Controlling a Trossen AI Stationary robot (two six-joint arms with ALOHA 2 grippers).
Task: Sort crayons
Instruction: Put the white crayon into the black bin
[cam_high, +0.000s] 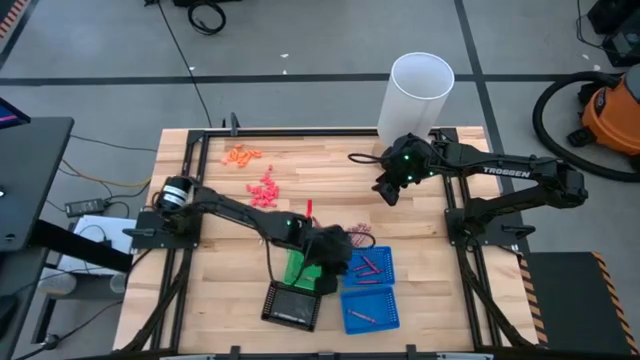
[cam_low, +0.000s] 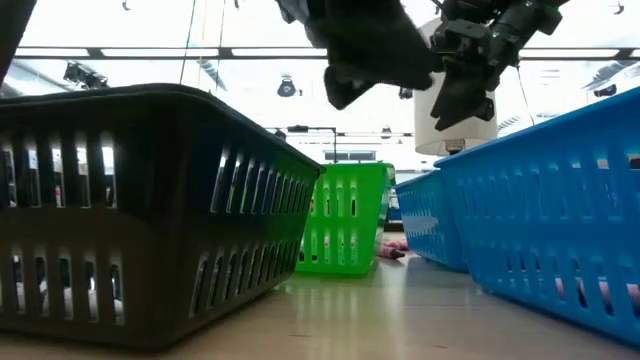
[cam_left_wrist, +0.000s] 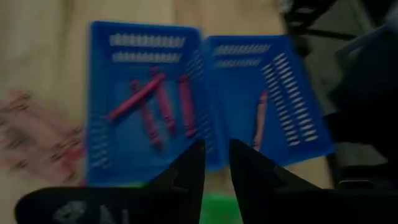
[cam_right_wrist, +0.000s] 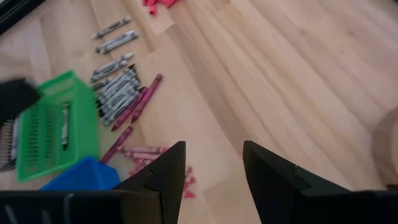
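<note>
Left gripper (cam_left_wrist: 216, 163) above blue trays (cam_left_wrist: 146, 93), jaws narrow, seemingly empty; right gripper (cam_right_wrist: 214, 163) part open, waiting. Next: fetch another of loose crayons (cam_right_wrist: 118, 87).

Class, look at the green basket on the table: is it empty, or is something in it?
Not empty. The right wrist view shows one grey crayon lying inside the green basket; many more crayons lie loose on the table beside it.

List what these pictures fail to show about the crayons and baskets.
- Black basket: contents too small in the high view; its wall hides them in the low view.
- Green basket: the left arm covers part from above.
- Loose crayons: too tangled to count.
- Blue baskets: the left wrist view blurs the crayons inside.
</note>
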